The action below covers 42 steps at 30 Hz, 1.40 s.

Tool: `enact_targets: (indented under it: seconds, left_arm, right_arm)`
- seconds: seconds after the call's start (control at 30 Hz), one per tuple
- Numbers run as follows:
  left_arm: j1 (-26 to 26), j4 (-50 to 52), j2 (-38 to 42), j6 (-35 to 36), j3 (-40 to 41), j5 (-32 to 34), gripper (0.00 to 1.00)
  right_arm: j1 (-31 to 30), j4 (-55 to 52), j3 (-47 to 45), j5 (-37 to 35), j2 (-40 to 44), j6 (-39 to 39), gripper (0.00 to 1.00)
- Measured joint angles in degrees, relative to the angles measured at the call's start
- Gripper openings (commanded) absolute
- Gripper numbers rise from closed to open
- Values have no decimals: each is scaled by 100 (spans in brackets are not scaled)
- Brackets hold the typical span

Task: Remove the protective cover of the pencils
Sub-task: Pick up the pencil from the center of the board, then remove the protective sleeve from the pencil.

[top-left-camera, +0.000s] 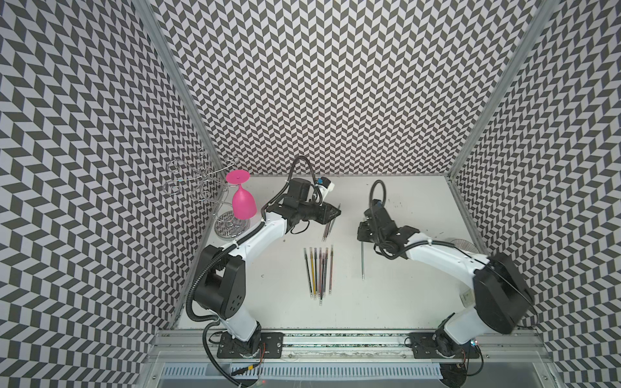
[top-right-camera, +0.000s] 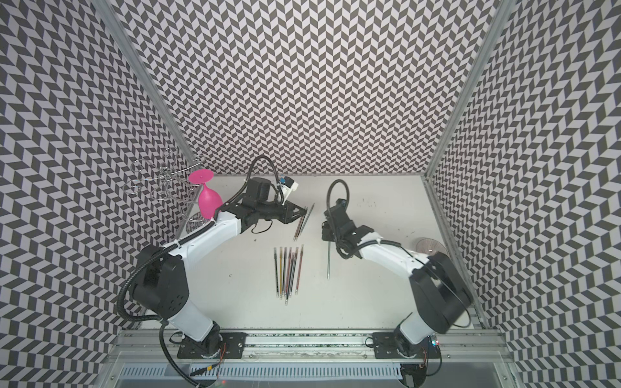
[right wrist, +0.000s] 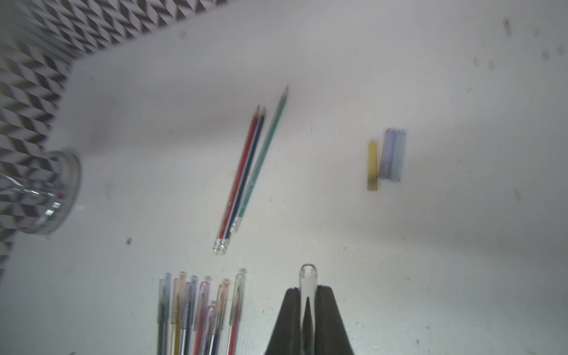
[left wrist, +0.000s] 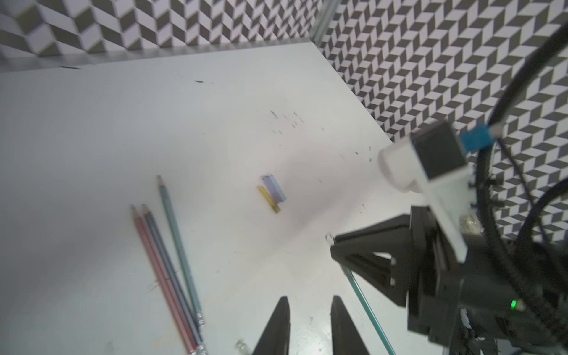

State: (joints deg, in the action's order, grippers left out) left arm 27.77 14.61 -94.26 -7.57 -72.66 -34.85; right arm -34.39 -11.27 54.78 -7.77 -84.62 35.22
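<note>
R gripper (right wrist: 308,290): pressed together, pinching clear cap (right wrist: 308,276) of one teal pencil (top-left-camera: 363,262). Cap end sticking out past fingertips in R wrist view, dark pencil tip visible inside. In both top views, running from the jaws straight toward front edge of table (top-left-camera: 403,302); lifted or resting there, cannot tell.

L gripper (left wrist: 310,299): spread a little, nothing btw. the fingers. Hanging near back of table, close to 3 bare pencils (left wrist: 172,270) (red, dark blue, teal), sharp ends toward back. No contact w/ them in L wrist view, off to one side of fingers.

Main row of capped pencils (top-left-camera: 318,273) at table centre, side by side, caps toward back. Nearer to front than both grippers. Well apart from L gripper; cap ends near R gripper in R wrist view, not touching.

3 loose caps (right wrist: 385,159) (yellow, purple, blue) lying together on table, ahead of R gripper, apart from all pencils.

Back L corner: pink glass (top-left-camera: 242,198) hanging upside down on wire rack (top-left-camera: 201,181). Near R edge of table: clear glass (top-right-camera: 426,244).
</note>
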Motion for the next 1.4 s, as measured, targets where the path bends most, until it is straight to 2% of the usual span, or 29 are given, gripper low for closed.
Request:
enact_targets:
  seconds: [0.13,0.33,0.47,0.7,0.8,0.83,0.9,0.93,1.0,1.07,1.1,1.2,1.33,1.4]
  left_arm:
    - [527,-81,0,70,20,-151,31]
    - [1040,-358,0,94,192,-420,33]
    - [1314,-372,0,170,203,-415,33]
    - [1574,-203,-184,330,59,-251,31]
    - [1611,-87,-328,389,-33,-170,25]
    - [1613,-52,-361,402,-50,-142,21]
    - [1615,11,-391,435,-57,-94,0]
    - [1620,50,-400,455,-61,-68,0]
    - [1620,129,-400,455,-92,4,0]
    - [1604,264,-400,470,-144,116,0]
    - [1569,317,-400,487,-162,192,0]
    - [1364,597,-387,595,-282,785,0]
    - [1182,984,-216,933,-372,1762,0]
    - [1202,1261,-192,1266,-529,1912,0]
  right_arm:
    - [494,1073,-977,570,1078,109,0]
    - [710,2555,-2070,931,2127,514,0]
    - [715,3222,-2319,957,2505,772,0]
    - [715,4068,-2459,955,2658,1032,0]
    - [717,4249,-2540,953,2658,1095,0]
    - [719,4288,-2553,951,2658,1113,0]
    - [719,4317,-2555,938,2660,1137,0]
    - [719,4306,-2553,907,2660,1150,0]
    - [719,4227,-2544,802,2660,1222,17]
    - [721,4000,-2483,599,2662,1340,41]
    - [734,3825,-2435,542,2669,1373,46]
    - [966,3132,-2208,448,2667,1355,53]
    - [1416,2334,-1829,693,2544,968,52]
    - [1596,2131,-1755,1001,2428,706,52]
